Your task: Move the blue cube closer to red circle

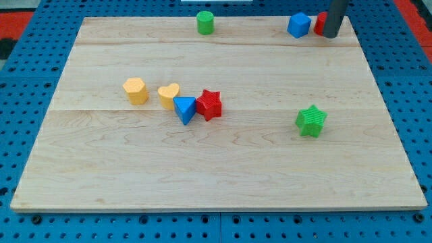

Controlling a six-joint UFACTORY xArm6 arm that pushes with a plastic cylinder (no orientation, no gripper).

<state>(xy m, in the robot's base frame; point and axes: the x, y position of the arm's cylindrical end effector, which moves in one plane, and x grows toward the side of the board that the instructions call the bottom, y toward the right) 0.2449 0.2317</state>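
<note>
My tip (331, 34) stands at the view's top right corner of the wooden board (216, 169). It is a bare rod end with nothing to clench or release, and it holds nothing. The rod covers most of the red circle (320, 23), of which only a sliver shows on the rod's left side, so I cannot tell whether the tip touches it.

The blue cube (299, 25) lies just to the view's left of the tip, with the red sliver between them. The cube looks to be touching or almost touching the red circle. That is the relation the coming move turns on: the tip is on the wrong side, to the view's right of both blocks. To close any gap left, I judge it would need to come round to the cube's left face and push toward the view's right.

Further out, a green cylinder (205, 22) sits at the top edge, well apart. A green star (311, 121) lies lower right. Near the middle left are a yellow block (136, 90), a yellow heart (169, 95), a blue triangle (184, 109) and a red star (209, 104)
</note>
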